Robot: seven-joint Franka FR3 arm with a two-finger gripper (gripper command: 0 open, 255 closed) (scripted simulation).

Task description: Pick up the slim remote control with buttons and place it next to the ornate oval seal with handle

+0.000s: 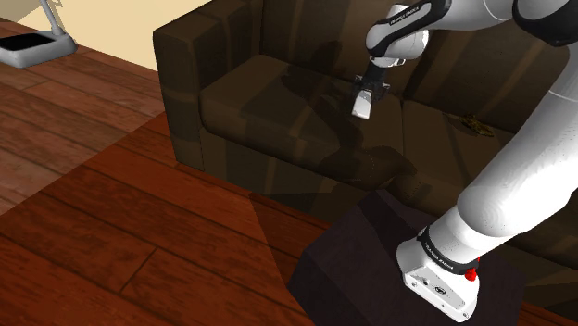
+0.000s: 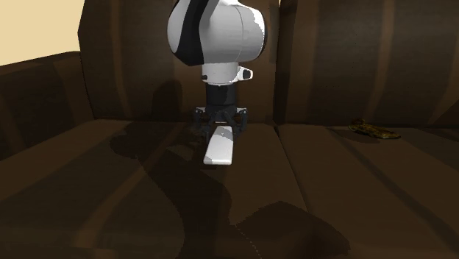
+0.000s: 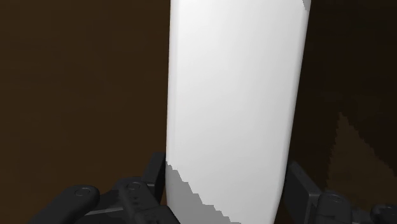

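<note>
A slim, plain white remote control [image 1: 361,106] [image 2: 219,146] hangs tilted from my black gripper [image 1: 368,93] [image 2: 218,123] over the left seat cushion of a dark brown sofa [image 1: 269,102]. In the wrist view the remote [image 3: 232,108] stretches away from my gripper [image 3: 229,188], clasped between both fingers [image 3: 159,170]; no buttons show on it. The ornate seal [image 1: 477,123] [image 2: 374,131], a small brownish-gold thing, lies on the neighbouring seat cushion toward the shoulder view's right, well apart from the gripper.
The sofa's backrest [image 2: 353,59] rises right behind the gripper, and its armrest [image 1: 181,65] stands at the shoulder view's left. A wooden floor [image 1: 111,213] lies in front. My dark stand [image 1: 370,259] sits close to the sofa's front. A grey object [image 1: 32,46] stands by the cream wall.
</note>
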